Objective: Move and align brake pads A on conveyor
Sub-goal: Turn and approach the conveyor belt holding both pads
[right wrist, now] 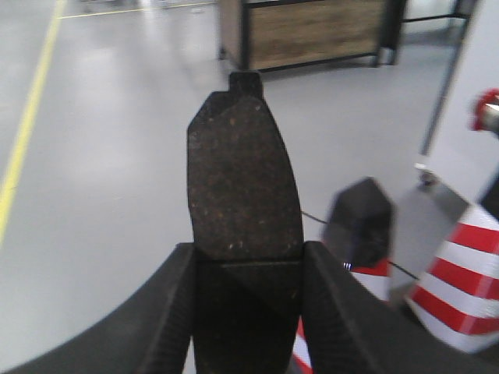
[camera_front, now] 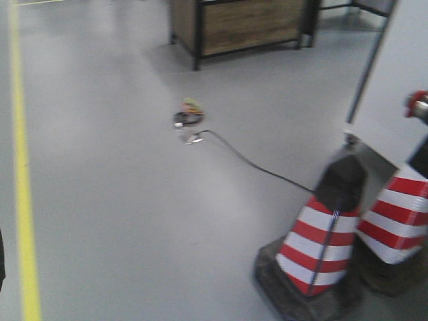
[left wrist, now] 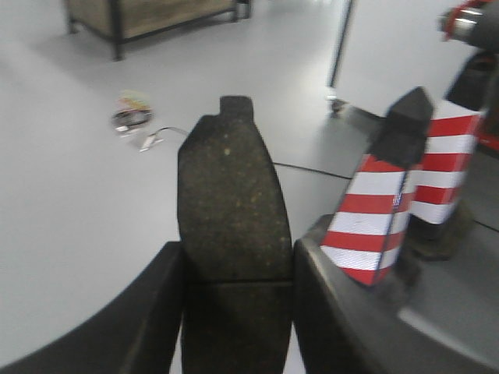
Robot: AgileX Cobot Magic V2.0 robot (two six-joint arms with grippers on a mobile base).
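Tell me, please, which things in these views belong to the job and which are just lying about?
Job:
- dark grey oblong brake pad in left claw
- dark grey oblong brake pad in right claw

Lying about:
- red-and-white striped traffic cones
- black floor cable
- wooden cabinet

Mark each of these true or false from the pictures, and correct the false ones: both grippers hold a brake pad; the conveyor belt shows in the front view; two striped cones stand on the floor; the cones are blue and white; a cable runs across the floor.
1. Both grippers hold a brake pad. True: the left gripper is shut on a brake pad, and the right gripper on another brake pad.
2. The conveyor belt shows in the front view. False: only grey floor shows there; no belt is in any view.
3. Two striped cones stand on the floor. True: the near cone and the far cone.
4. The cones are blue and white. False: red and white, with dark tops.
5. A cable runs across the floor. True: the cable.
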